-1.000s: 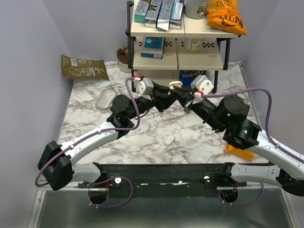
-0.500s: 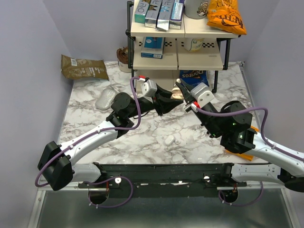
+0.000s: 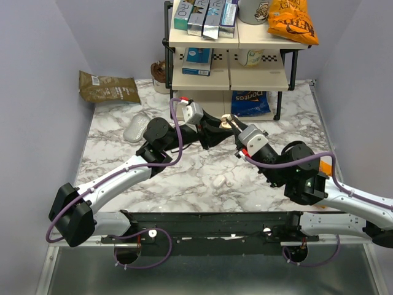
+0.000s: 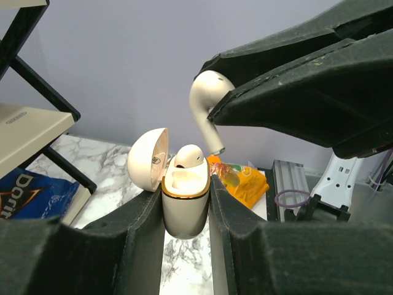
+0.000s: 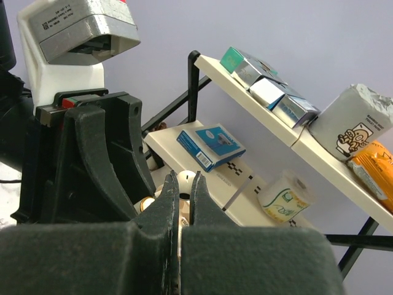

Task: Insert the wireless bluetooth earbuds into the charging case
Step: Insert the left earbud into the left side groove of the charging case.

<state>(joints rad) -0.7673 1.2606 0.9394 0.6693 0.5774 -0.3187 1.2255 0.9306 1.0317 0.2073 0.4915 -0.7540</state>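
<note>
White arms (image 3: 116, 178) with black joints (image 3: 158, 132); purple cables (image 3: 178, 134); grey-white wrist cameras (image 3: 192, 112).

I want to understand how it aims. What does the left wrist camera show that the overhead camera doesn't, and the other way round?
Only the left wrist: the case, lid open, clamped in the left hand, with a seated earbud in it and a second earbud pinched in the right hand close above. Only the top: the whole left arm and right arm, the mouse, the brown bag. Both: the two hands meeting, the Doritos bag.
</note>
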